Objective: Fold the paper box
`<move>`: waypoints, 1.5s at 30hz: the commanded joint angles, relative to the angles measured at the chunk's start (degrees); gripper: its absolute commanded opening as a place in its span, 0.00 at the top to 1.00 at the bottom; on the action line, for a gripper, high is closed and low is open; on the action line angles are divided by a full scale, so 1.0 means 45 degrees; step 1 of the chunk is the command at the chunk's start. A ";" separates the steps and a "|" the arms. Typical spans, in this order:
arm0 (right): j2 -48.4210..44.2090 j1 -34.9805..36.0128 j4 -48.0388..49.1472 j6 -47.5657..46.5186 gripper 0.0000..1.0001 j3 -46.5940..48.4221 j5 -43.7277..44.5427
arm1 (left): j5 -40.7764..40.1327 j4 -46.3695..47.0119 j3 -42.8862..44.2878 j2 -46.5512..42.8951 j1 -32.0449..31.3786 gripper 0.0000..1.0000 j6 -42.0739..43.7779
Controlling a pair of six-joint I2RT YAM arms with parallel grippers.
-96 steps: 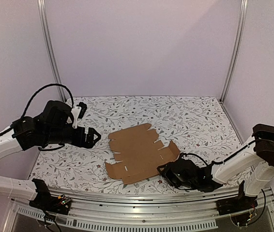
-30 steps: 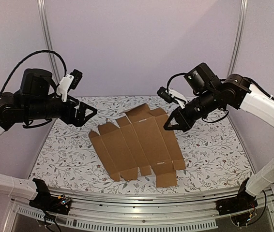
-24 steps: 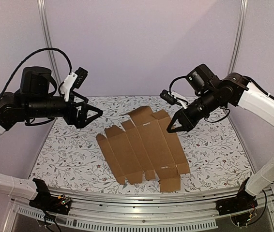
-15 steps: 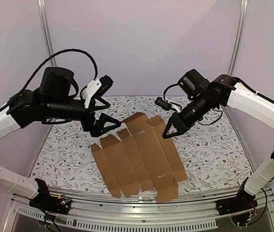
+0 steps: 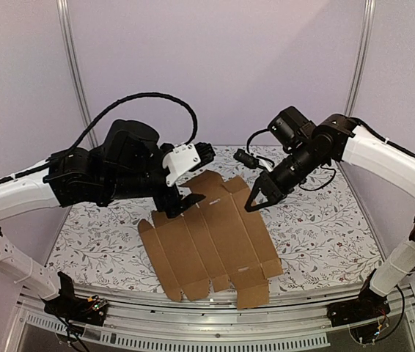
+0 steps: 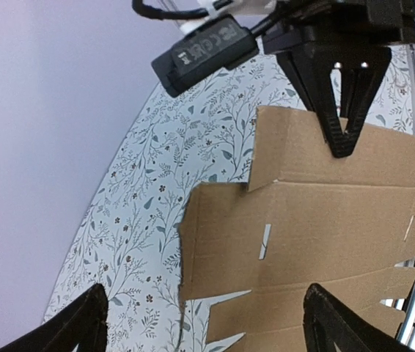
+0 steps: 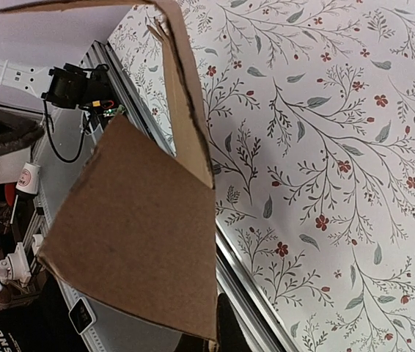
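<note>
The plain brown die-cut cardboard sheet that is to become the paper box (image 5: 211,242) lies spread out in the middle of the top view. Its panels and end flaps are not all in one plane, but by my reading none of the folding proper has been done. Its near edge hangs in front of the metal rail toward the bottom centre of the frame, while its far edge seems raised off the surface. That far edge is held by the black two-finger right gripper (image 5: 255,202), which comes in from the upper right. In the left wrist view its fingers (image 6: 337,128) close to a point over the edge of the top flap at the upper right of that frame, pinching the card. The right wrist view is partly filled by a brown panel seen close up and at a steep tilt, which fits a sheet lifted by one end. The black left gripper (image 5: 189,203) hovers over the sheet's upper left flaps with its jaws spread wide and nothing between them. Its own camera shows a finger (image 6: 83,326) at each bottom corner and the card beyond, untouched. What remains is the whole job: raising the long panels along their creases, closing them into a narrow carton, and tucking the tabs into the slots.
</note>
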 commanded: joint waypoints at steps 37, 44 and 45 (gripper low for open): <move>-0.1501 0.0659 0.0801 -0.0035 1.00 -0.0882 0.0679 | 0.1716 0.0446 -0.0038 0.0384 0.1034 0.77 -0.0513; -0.1693 0.0839 0.0958 0.0038 1.00 -0.0812 0.0843 | 0.1770 0.0474 -0.0175 0.0449 0.1063 0.88 -0.0548; -0.1720 0.0856 0.0965 0.0041 1.00 -0.0813 0.0888 | 0.1771 0.0465 -0.0177 0.0449 0.1079 0.93 -0.0565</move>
